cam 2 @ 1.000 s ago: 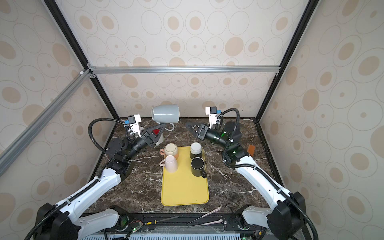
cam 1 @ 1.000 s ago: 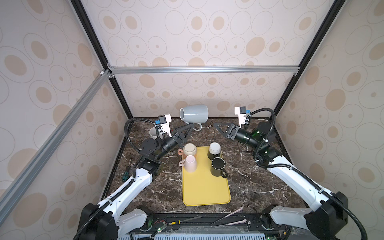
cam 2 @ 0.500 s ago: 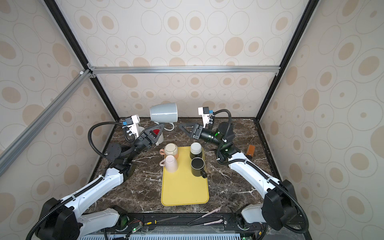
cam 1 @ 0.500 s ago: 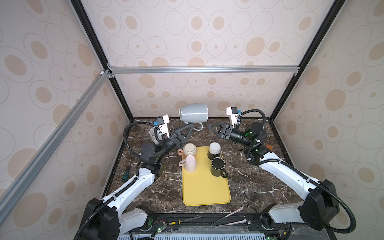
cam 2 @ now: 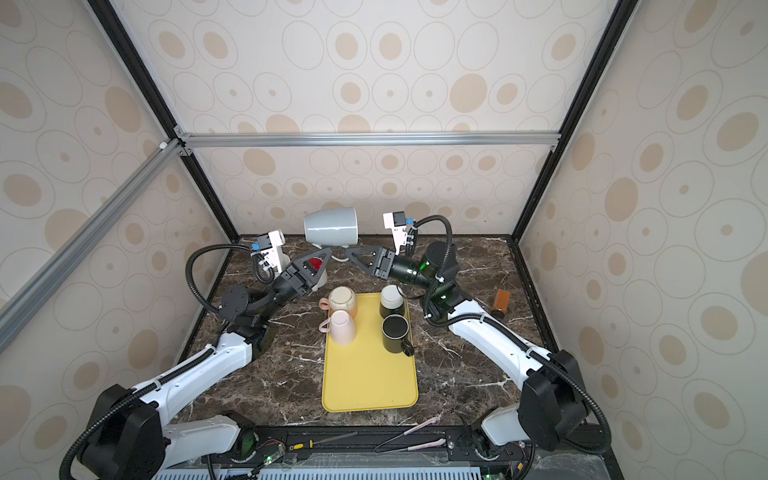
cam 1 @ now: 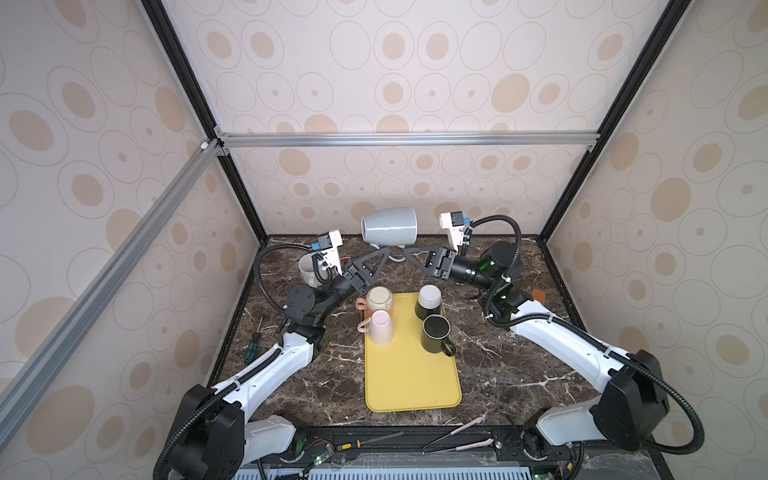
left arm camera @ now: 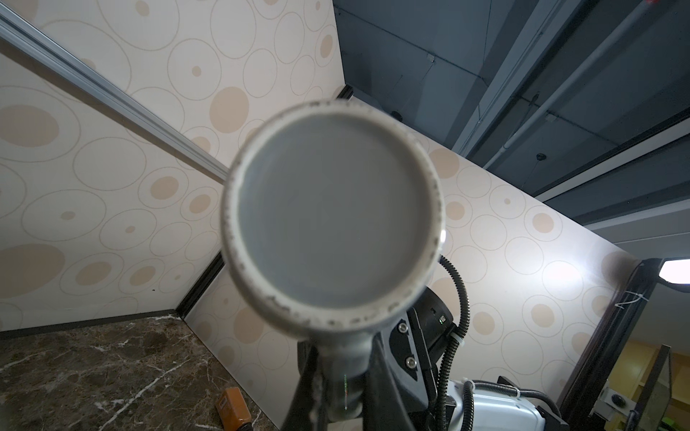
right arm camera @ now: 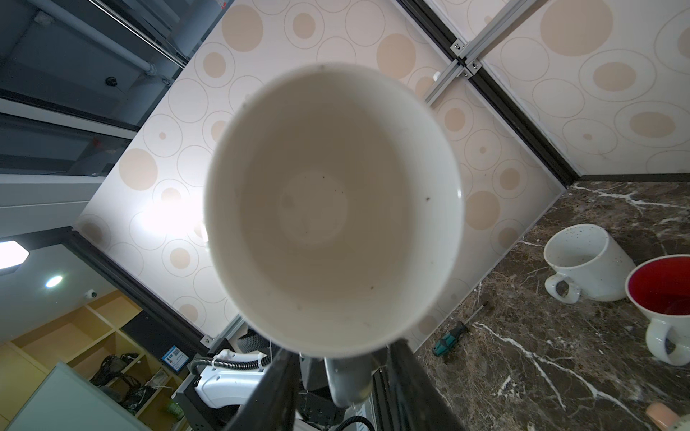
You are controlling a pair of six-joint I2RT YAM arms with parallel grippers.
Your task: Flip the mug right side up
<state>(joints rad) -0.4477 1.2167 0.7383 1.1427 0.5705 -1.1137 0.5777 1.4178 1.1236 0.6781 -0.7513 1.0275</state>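
Left claw (cam 1: 385,251) is clamped on the looped handle (left arm camera: 345,354) of the grey glazed ceramic mug (cam 1: 390,226), which lies on its side in the air just above it, as a second ago. Tapered and glossy, it shows a rough unglazed foot ring (left arm camera: 230,231) and a white inside. Right claw (cam 1: 409,252), well apart before, has closed in, jaws apart astride the handle: probably a handover, turn half done.

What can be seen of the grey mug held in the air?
The grey mug looks like glazed ceramic, grey outside and white inside, with a scuffed foot ring. It hangs above the table on its side, mouth facing the right gripper, handle down. The left gripper is shut on the handle. The right gripper straddles it, apparently without touching.
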